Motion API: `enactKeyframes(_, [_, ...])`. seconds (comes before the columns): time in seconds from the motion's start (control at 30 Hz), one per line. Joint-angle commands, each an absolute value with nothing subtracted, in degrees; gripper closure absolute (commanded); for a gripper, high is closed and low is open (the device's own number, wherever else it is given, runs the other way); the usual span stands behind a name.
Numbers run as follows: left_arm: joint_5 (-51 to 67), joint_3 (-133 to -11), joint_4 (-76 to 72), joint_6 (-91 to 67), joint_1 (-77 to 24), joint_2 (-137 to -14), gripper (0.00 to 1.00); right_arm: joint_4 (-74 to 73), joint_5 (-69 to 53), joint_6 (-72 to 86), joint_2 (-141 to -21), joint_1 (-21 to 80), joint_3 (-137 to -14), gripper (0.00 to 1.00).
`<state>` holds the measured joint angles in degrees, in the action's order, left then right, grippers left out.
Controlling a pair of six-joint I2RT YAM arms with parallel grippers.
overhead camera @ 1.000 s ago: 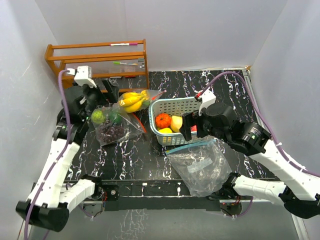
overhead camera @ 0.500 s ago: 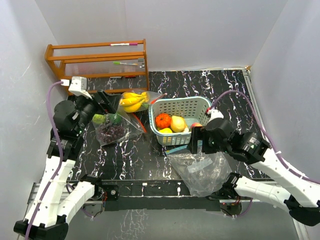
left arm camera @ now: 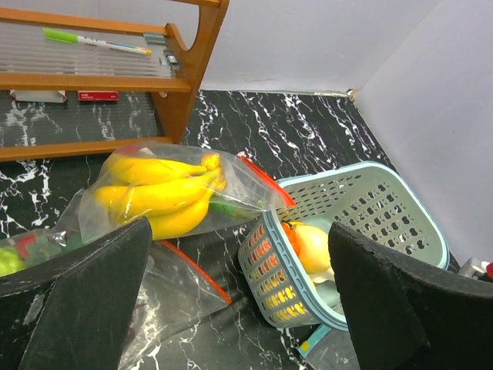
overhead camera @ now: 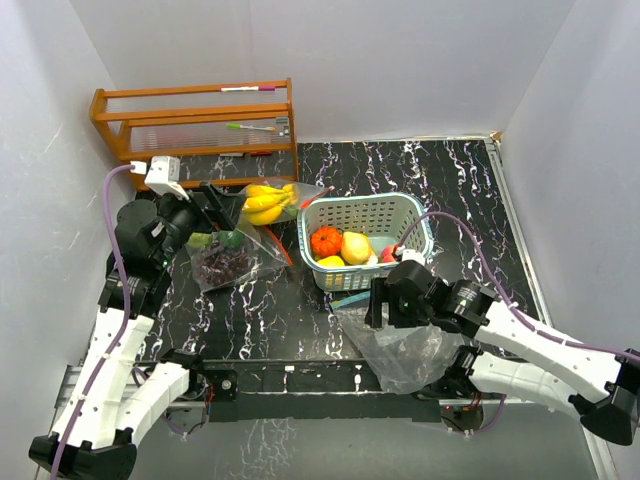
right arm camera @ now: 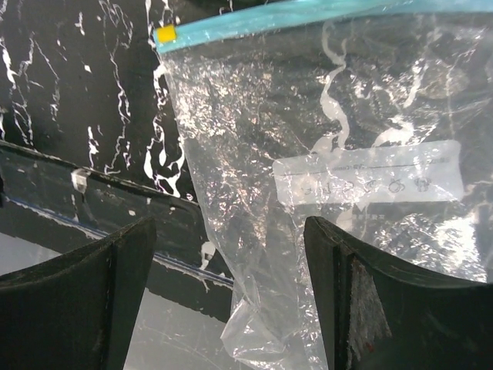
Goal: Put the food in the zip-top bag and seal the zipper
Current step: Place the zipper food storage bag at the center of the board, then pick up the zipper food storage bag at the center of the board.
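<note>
- Right gripper (overhead camera: 374, 303), jaws spread, had been lowered from basket (overhead camera: 412, 214) to zip-top bag (overhead camera: 405, 348); left gripper (overhead camera: 207, 202) was spread too.
- Orange (overhead camera: 325, 241) and pale fruit (overhead camera: 353, 247) were kept in the basket.
- Zipper (right arm camera: 308, 14) was pointed at the basket, the bag's length toward the bench's near edge.

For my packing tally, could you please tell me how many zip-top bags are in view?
3 bags: one with bananas by the rack, one with grapes left of the basket, an empty bag in front of the basket. Others may be hidden.
</note>
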<state>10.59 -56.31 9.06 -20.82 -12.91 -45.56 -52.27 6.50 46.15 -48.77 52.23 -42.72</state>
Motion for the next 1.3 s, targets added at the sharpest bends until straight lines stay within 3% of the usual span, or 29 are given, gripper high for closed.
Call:
enactKeyframes(0.0, [11.1,-55.3,8.7,-21.7,-12.7,-44.8,0.04,-45.3,7.7,50.2,-47.3,54.5,-38.9,0.21])
enactKeyframes(0.23, [11.8,-55.2,7.8,-22.4,-12.7,-45.7,0.05,-41.0,12.4,56.8,-51.0,62.0,-34.5,0.21])
enactKeyframes(0.67, [11.5,-55.7,8.7,-21.6,-12.7,-45.1,0.05,-41.5,23.3,68.9,-69.4,72.2,-35.7,0.14])
enactKeyframes(0.77, [11.4,-55.7,9.0,-21.4,-12.7,-44.7,0.05,-40.9,23.8,70.2,-70.2,72.6,-35.1,0.18])
enactKeyframes(0.87, [11.7,-56.0,9.3,-21.4,-12.7,-44.3,0.05,-40.1,23.9,72.2,-69.5,72.6,-32.9,0.32])
enactKeyframes(0.93, [12.1,-56.1,9.6,-21.5,-12.7,-44.0,0.05,-38.5,23.5,72.9,-66.9,72.6,-30.9,0.55])
enactKeyframes(0.97, [12.5,-56.3,10.5,-21.6,-12.7,-43.5,0.05,-37.3,23.7,72.0,-61.4,72.6,-29.3,0.77])
enactKeyframes(1.03, [12.5,-56.4,11.3,-21.5,-12.7,-43.3,0.07,-38.0,24.2,69.6,-58.4,72.7,-30.2,0.87])
enactKeyframes(1.1, [12.6,-56.7,12.0,-21.6,-12.8,-43.4,0.09,-39.7,24.2,65.4,-56.1,72.8,-32.7,0.92])
enactKeyframes(1.27, [14.2,-57.1,12.1,-22.5,-12.8,-43.4,0.13,-42.1,21.7,54.7,-50.2,72.9,-40.3,0.92])
